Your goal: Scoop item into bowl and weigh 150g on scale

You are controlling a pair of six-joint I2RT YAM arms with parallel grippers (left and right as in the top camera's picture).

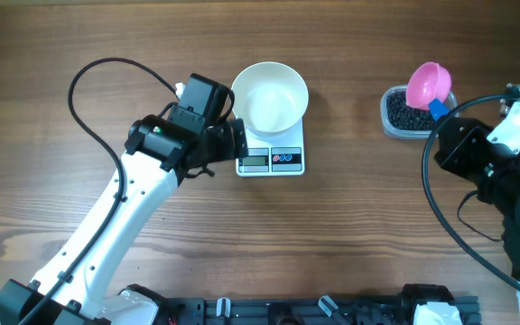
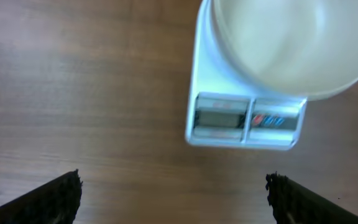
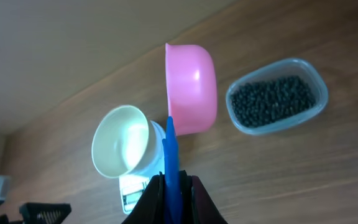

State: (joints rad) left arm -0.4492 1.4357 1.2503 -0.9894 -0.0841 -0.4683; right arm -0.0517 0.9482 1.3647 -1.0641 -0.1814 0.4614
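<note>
Right gripper (image 3: 169, 190) clamps the blue handle of a pink plastic scoop (image 3: 191, 87), cup tipped on edge beside the clear tub (image 3: 321, 84) of tiny black beads (image 3: 277, 99). I note the left gripper (image 2: 173, 185) spread wide; round white bowl (image 2: 291, 43) sits on the white digital scale (image 2: 244, 121) just ahead of it.

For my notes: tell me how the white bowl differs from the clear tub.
The white bowl is round and opaque; the clear plastic tub is rectangular and see-through. The bowl is empty; the tub holds black beads. The bowl sits on the scale; the tub rests on the table. Both are open-topped.
</note>
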